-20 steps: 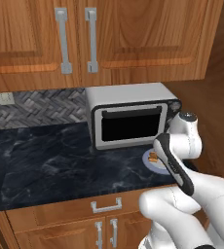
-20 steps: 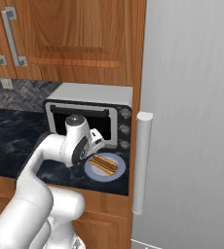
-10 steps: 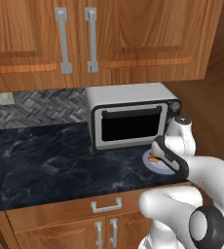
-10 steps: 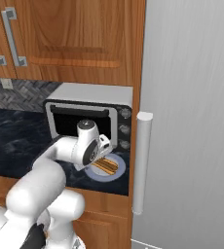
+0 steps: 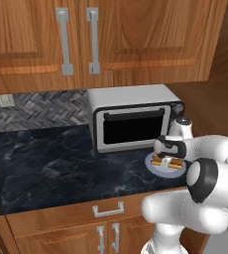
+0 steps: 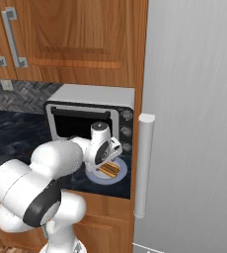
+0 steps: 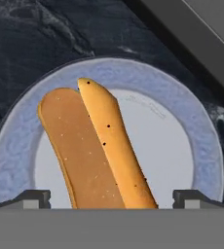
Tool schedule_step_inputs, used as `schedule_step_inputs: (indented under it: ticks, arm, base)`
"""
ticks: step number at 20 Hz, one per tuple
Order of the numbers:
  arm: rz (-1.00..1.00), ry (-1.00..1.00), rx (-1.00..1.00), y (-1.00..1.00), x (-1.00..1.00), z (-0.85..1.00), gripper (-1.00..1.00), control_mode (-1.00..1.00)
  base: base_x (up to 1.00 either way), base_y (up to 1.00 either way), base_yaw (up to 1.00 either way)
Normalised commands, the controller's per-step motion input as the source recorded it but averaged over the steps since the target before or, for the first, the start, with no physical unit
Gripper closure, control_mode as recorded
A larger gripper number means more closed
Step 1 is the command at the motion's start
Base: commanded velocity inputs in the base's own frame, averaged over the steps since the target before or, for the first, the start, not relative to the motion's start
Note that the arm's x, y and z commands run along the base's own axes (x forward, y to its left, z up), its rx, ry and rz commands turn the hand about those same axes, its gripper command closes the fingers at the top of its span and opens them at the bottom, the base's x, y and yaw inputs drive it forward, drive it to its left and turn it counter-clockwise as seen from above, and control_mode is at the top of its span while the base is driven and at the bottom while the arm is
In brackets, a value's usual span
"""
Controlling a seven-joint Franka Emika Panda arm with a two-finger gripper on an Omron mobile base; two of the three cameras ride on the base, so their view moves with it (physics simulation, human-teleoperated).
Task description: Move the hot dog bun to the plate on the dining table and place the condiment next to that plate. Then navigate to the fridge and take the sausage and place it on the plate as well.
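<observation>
Now my jaws (image 7: 112,202) stand spread wide, one tip at each side of the hot dog bun (image 7: 97,146) and neither tip touching it. In the hand view the bun lies on a pale blue-grey round plate (image 7: 196,146), running from about 11 o'clock down to 6 o'clock, its lengthwise split facing me and small dark specks on the lighter half. The plate rests on the black marbled desk (image 7: 31,44).

In the left base view, my hand (image 5: 169,149) hangs directly over the blue-grey plate (image 5: 153,166), which sits on the desk (image 5: 46,168) just in front of the microwave (image 5: 131,116), off its 5 o'clock corner. The bun (image 5: 171,162) shows as a tan strip below the hand. In the right base view, the hand (image 6: 105,148) is above the same plate (image 6: 119,174) and bun (image 6: 108,170), with the grey fridge (image 6: 194,113) and its handle (image 6: 142,165) just beside them at 3 o'clock.

Compared with one second ago, the hand has moved lower and closer over the plate. The elbow has swung forward and now fills more of the foreground in both base views. The jaws have stayed spread throughout. Bun and plate have not shifted.
</observation>
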Motion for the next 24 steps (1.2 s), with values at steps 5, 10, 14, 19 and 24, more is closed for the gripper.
schedule_step_inputs:
  ticks: [5, 10, 14, 19, 24]
  arm:
    - [0.03, 0.10, 0.00, -0.06, 0.04, -0.55, -1.00, -1.00]
    - [0.04, 0.05, -0.02, 0.00, 0.13, -0.47, -1.00, -1.00]
    - [0.02, -0.04, -0.01, 0.00, -0.11, -0.03, 1.00, -1.00]
    - [-0.01, -0.14, 0.00, 0.04, -0.68, 0.93, 1.00, -1.00]
    - [-0.13, -0.04, 0.00, 0.18, -0.89, 0.98, 1.00, -1.00]
  base:
    - [0.00, 0.00, 0.00]
    - [0.00, 0.00, 0.00]
    - [0.00, 0.00, 0.00]
    - [0.00, 0.00, 0.00]
    - [0.00, 0.00, 0.00]
